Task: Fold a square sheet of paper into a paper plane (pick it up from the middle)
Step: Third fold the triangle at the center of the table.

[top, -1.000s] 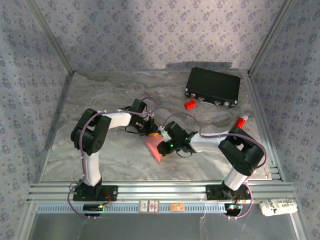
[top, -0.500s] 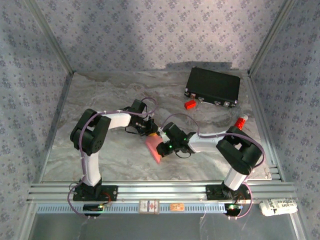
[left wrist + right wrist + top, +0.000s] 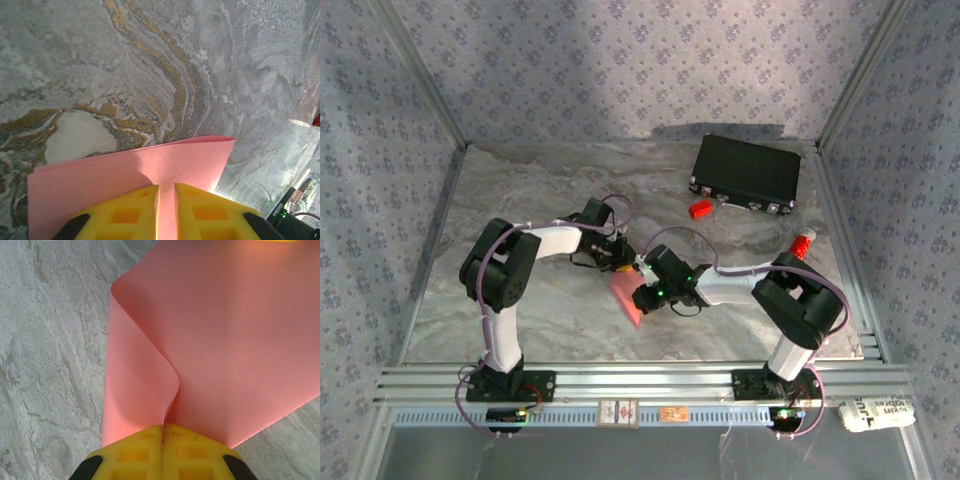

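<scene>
Top external shows that the right arm has barely moved over the last second, and the right gripper and left gripper now sit close together near the middle of the table. The sheet rests on the table between them, bowed rather than flat. I judge this to be an early fold being formed on the table, with no dart shape yet. Right wrist adds what the overhead cannot: its fingers are pressed together on a pinched ridge of the sheet, one flap curling over to the left. Left wrist shows its fingers a slit apart with pink in the gap. Whether they are gripping the sheet or letting go, I cannot tell.
</scene>
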Robot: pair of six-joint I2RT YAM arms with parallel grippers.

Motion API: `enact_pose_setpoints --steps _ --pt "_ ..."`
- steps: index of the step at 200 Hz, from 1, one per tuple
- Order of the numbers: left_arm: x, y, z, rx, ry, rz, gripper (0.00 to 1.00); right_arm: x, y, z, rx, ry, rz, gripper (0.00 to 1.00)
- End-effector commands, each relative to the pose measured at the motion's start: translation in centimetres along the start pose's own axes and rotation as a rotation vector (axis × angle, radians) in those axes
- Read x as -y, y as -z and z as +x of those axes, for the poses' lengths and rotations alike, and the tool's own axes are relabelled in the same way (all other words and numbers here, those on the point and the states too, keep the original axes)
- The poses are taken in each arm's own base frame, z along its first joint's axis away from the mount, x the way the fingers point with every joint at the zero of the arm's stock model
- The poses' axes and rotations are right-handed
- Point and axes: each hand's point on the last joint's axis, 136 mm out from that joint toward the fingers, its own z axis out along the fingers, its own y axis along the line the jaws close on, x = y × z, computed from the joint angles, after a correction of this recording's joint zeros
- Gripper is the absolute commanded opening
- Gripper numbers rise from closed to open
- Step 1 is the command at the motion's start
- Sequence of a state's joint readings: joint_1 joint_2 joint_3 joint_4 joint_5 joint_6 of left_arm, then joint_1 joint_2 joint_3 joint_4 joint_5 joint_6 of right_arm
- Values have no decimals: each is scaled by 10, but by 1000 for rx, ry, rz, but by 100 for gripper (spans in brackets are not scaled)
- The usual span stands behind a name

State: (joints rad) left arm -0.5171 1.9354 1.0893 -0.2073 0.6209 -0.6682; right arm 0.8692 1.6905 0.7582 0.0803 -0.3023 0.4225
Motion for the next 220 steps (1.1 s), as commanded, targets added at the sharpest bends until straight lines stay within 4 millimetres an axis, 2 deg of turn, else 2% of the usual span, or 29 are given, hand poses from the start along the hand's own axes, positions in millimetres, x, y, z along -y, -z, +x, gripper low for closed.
enact_pose_setpoints --steps 1,48,91,110,126,156,189,220 --pt "1 14 -14 57 7 -24 19 11 -8 15 -55 -20 44 4" --pt "7 33 -33 116 12 -5 33 11 -11 16 -58 -25 38 3" --pt "8 49 -40 153 22 6 38 11 -12 15 -57 -24 34 4" --pt "5 54 -38 164 34 3 33 10 -12 14 -56 -23 32 3" --pt "2 54 -35 165 44 7 24 9 -12 13 -56 -22 28 4" --pt "-3 40 -26 111 53 40 13 7 -10 11 -53 -20 22 4" --pt "-10 22 -18 46 61 42 10 6 -9 8 -47 -18 20 4" --pt "-15 17 -15 42 63 29 10 10 -9 10 -52 -28 35 4"
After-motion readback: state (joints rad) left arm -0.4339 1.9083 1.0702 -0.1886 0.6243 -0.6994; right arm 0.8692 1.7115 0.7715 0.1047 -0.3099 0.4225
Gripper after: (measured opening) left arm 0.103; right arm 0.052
